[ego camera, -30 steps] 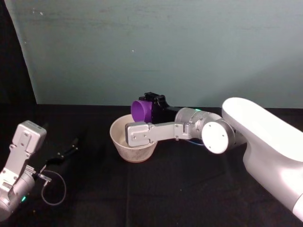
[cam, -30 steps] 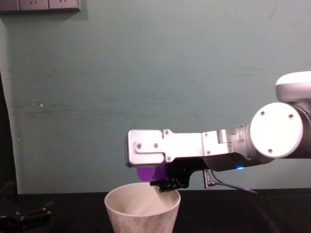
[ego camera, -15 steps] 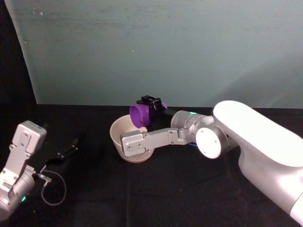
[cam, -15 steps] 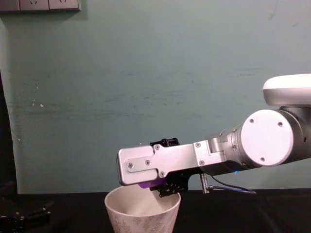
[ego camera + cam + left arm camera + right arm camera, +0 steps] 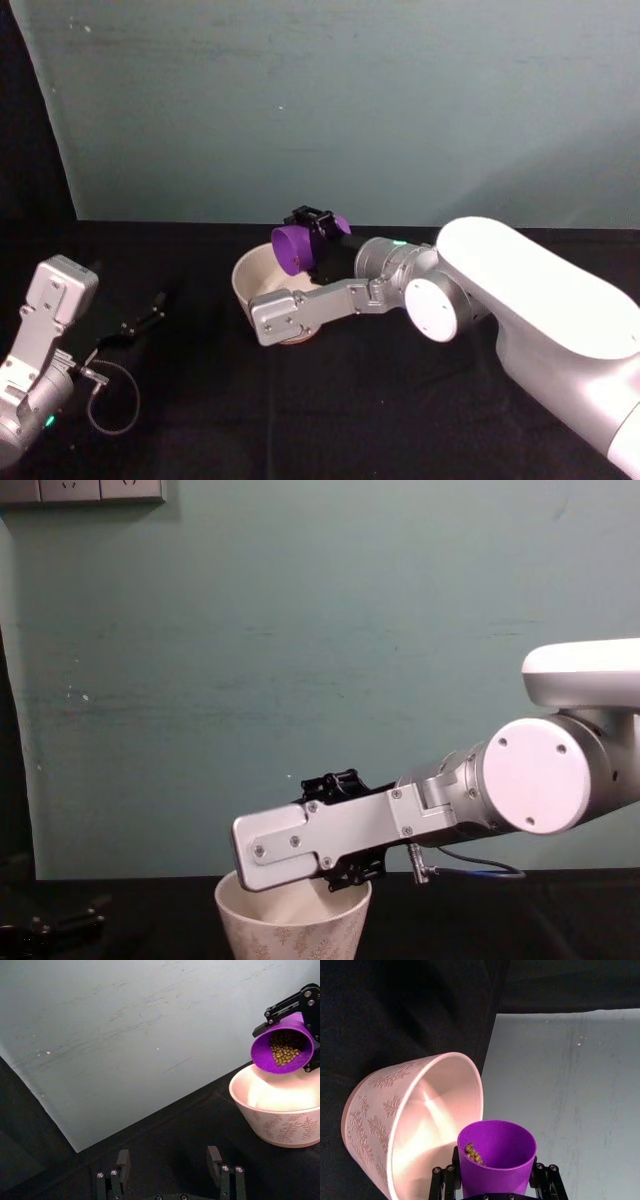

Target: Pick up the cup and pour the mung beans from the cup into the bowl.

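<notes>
The purple cup (image 5: 292,248) hangs tipped on its side above the far rim of the cream leaf-patterned bowl (image 5: 245,275), mouth facing the bowl. My right gripper (image 5: 308,234) is shut on the cup. In the right wrist view the cup (image 5: 495,1165) sits between the fingers of the right gripper (image 5: 495,1182), with mung beans (image 5: 472,1154) heaped at its lower lip beside the bowl (image 5: 375,1110). From the left wrist view the mung beans (image 5: 283,1050) lie inside the cup (image 5: 301,1062), over the bowl (image 5: 280,1122). My left gripper (image 5: 169,1160) rests open at the table's left.
The black table top (image 5: 350,420) runs up to a teal wall (image 5: 350,100). My right arm's silver link (image 5: 310,845) crosses just in front of the bowl (image 5: 290,935). A loose cable loop (image 5: 112,400) lies by the left arm.
The right gripper has rolled the cup further over and lowered it toward the bowl, and the arm's silver link has swung down. The left arm has not moved.
</notes>
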`<state>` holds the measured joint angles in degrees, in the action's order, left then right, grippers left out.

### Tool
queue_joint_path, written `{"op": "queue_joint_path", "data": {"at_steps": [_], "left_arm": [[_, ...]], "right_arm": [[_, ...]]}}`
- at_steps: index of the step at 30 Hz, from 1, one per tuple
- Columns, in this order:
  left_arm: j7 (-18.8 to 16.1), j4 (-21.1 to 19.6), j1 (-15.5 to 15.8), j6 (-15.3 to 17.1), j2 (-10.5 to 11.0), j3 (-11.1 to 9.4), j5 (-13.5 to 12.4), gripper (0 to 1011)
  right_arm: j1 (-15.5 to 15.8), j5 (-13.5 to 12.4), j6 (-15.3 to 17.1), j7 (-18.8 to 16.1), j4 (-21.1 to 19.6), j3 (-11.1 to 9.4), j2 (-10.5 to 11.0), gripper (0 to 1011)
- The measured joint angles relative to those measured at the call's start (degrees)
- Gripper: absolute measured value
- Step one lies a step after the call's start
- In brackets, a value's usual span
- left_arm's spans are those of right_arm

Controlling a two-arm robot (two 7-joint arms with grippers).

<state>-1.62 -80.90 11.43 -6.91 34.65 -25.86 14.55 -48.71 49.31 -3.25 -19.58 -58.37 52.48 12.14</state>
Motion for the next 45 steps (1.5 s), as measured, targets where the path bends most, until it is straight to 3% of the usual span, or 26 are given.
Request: {"op": "queue_joint_path", "data": {"at_steps": [21,45], "left_arm": [[0.0,0.0,0.0,0.0,0.0,0.0,0.0,1011],[0.0,0.0,0.0,0.0,0.0,0.0,0.0,1011]], "right_arm": [[0.1,3.8,1.1,0.3,-0.9,1.4,-0.1,733],[0.2,6.0,1.4,0.2,-0.9,2.3,-0.3,733]]}}
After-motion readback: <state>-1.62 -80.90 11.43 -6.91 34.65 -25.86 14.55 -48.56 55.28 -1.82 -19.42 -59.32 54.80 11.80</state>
